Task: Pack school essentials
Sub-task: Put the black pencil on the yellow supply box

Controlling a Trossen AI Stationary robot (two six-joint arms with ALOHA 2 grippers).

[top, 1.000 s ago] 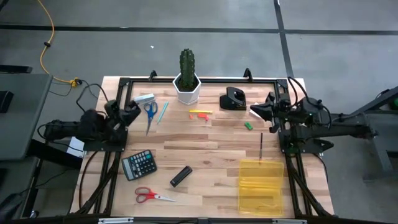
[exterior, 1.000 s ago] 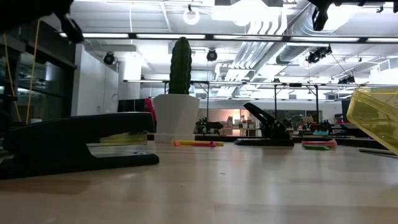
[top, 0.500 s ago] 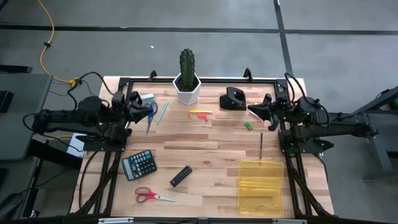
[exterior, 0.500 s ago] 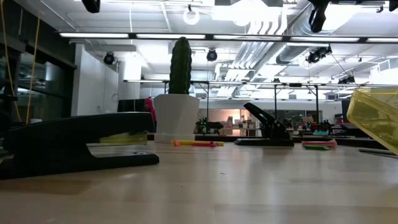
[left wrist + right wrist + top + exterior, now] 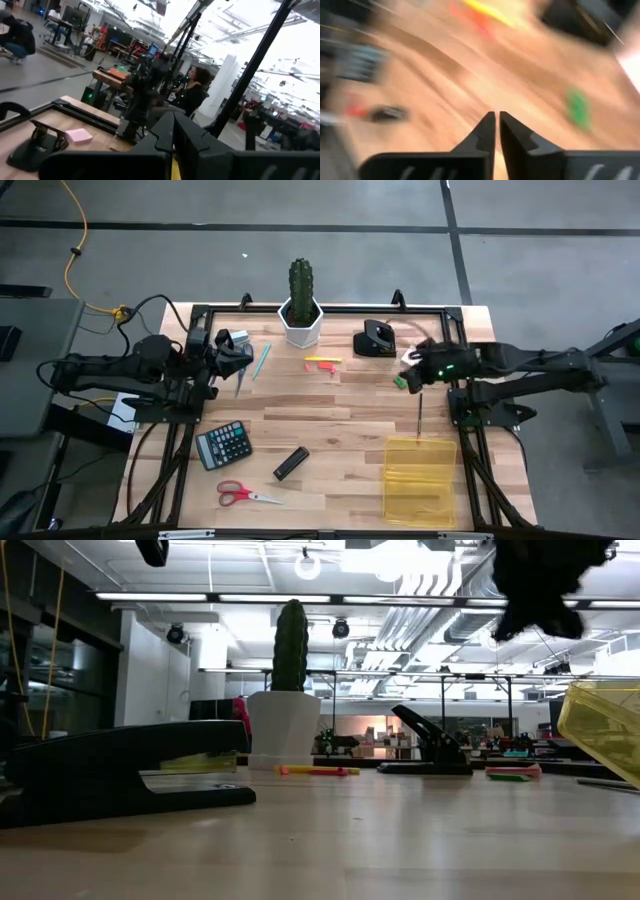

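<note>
The left gripper (image 5: 238, 352) hangs over the table's (image 5: 340, 430) far left part, high up; in the left wrist view its fingers (image 5: 165, 131) are pressed together with nothing between them. Just right of the blue scissors lies a teal pen (image 5: 261, 360). Nearer the front on the left sit a calculator (image 5: 223, 445) and, at the front edge, the red scissors (image 5: 247, 495), with a stapler (image 5: 291, 463) between them and the table's middle. At the back stands a cactus (image 5: 301, 300) in a white pot, and right of it a yellow marker (image 5: 321, 360) and a red marker (image 5: 323, 367) lie side by side — both well apart from either gripper. A hole punch (image 5: 378, 338) sits at the back right. A green piece (image 5: 399, 382) lies near it on the wood, with the right gripper (image 5: 416, 365) just beside and above it; the right wrist view shows its fingers (image 5: 506, 131) all but touching and holding nothing, the green piece (image 5: 577, 108) ahead of them. A thin dark pen (image 5: 419, 413) lies between the green piece and a yellow box (image 5: 418, 480) at the front right.
</note>
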